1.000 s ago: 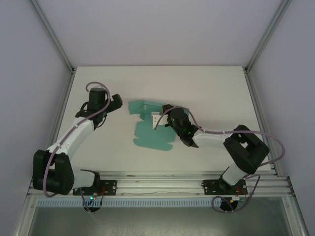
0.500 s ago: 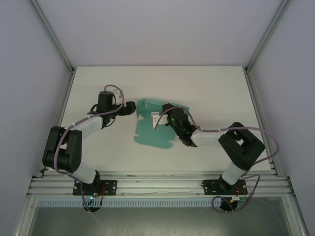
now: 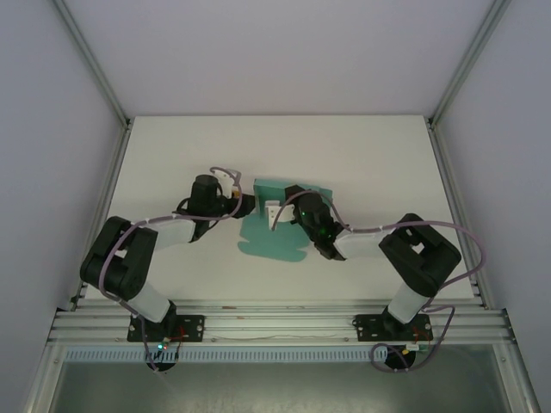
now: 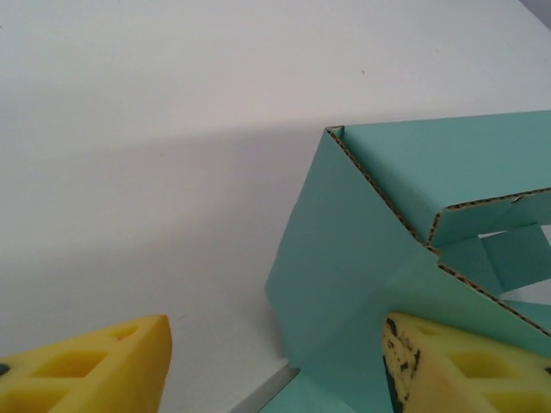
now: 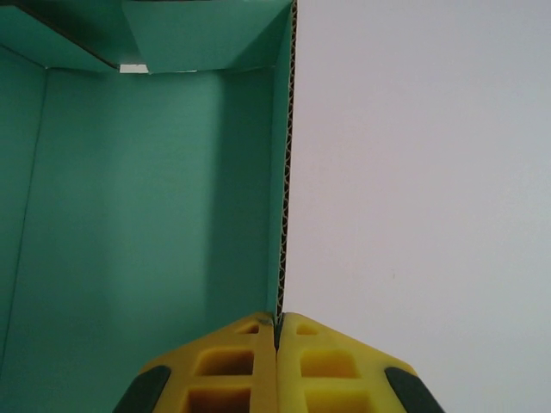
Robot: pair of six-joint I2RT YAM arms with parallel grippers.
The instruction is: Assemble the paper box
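The teal-green paper box (image 3: 271, 241) lies partly folded at the middle of the table. Its base is flat and its far walls stand up. My right gripper (image 3: 289, 200) is over the box's far part. In the right wrist view this gripper (image 5: 277, 320) is shut on the top edge of an upright box wall (image 5: 285, 172), with the box interior (image 5: 146, 198) to its left. My left gripper (image 3: 249, 204) is at the box's left side. In the left wrist view it (image 4: 275, 344) is open. A raised teal flap (image 4: 344, 258) stands between its yellow pads (image 4: 103, 370), close to the right pad (image 4: 456, 370).
The white table (image 3: 370, 155) is bounded by a metal frame, with a rail (image 3: 275, 323) along the near edge carrying both arm bases. Both arms reach in toward the box from either side.
The left arm has swung right up to the box's left side and its jaws have narrowed. The box's left flap has risen from flat to upright. The right gripper keeps its grip.
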